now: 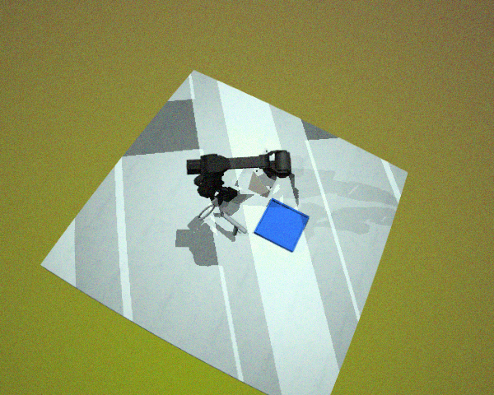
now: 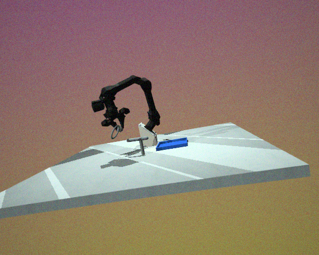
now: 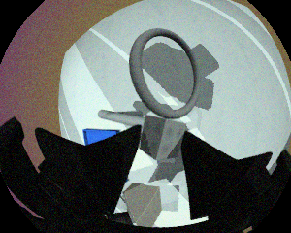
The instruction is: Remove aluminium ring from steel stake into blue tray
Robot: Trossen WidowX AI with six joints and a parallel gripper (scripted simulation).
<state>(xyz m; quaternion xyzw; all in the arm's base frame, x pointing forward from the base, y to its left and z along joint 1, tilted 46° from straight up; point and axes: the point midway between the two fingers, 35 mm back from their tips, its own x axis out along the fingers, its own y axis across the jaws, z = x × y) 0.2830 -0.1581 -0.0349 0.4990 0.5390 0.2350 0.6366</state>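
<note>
Aluminium ring (image 1: 207, 211) (image 2: 112, 133) (image 3: 136, 73) raised off the stake (image 1: 235, 223) (image 2: 142, 147) (image 3: 120, 116), gripped by the down-angled end effector (image 1: 217, 202) (image 2: 117, 126) (image 3: 161, 132), arm (image 1: 247, 162) (image 2: 150, 99) arched.

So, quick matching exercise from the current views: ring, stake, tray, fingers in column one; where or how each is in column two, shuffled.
1. ring
2. stake
3. tray
4. fingers

A. blue, resting on the table
B. closed on the ring's tab
C. upright, topped by a cross-bar
D. off the stake, held up in the air, tilted

Pairs: 1-D, 2-C, 3-A, 4-B
</note>
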